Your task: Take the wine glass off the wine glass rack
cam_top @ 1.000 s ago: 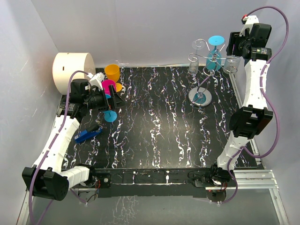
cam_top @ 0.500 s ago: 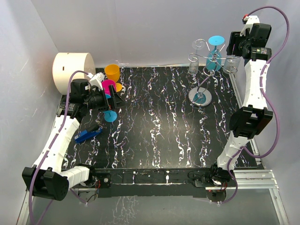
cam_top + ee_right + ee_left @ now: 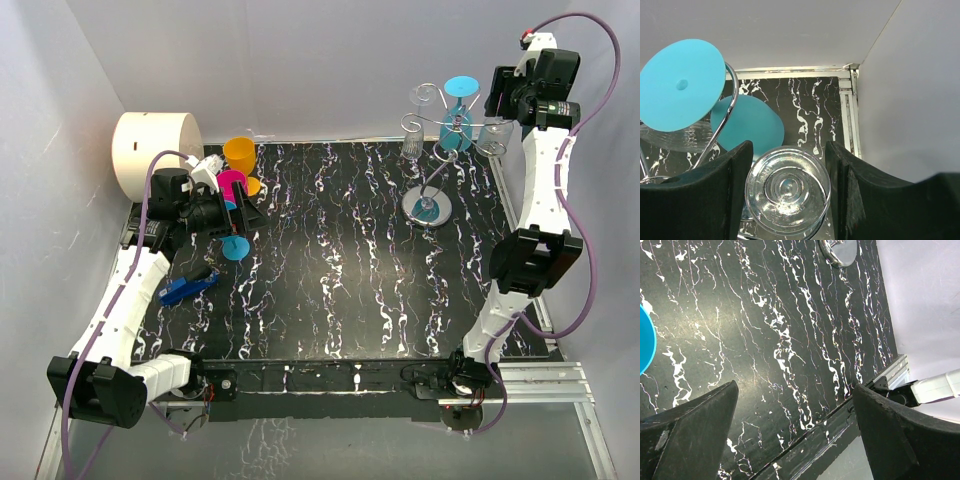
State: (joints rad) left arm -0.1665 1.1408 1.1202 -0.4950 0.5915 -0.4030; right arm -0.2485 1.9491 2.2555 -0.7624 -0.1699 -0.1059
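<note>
The wine glass rack (image 3: pixel 427 208) stands at the upper right of the counter (image 3: pixel 340 290), its shiny base on the dark marbled top. A blue wine glass (image 3: pixel 456 125) hangs upside down from it, with a clear glass (image 3: pixel 412 140) on its left. The clear wine glass (image 3: pixel 788 192) hangs at the rack's right edge. In the right wrist view it fills the gap between the right fingers (image 3: pixel 705 200), which flank it on both sides. I cannot tell whether they press on it. At mid left, the left fingers (image 3: pixel 695 440) stand wide apart over bare counter with nothing between them, close to a pink cup (image 3: pixel 232 183) and an orange cup (image 3: pixel 240 155).
</note>
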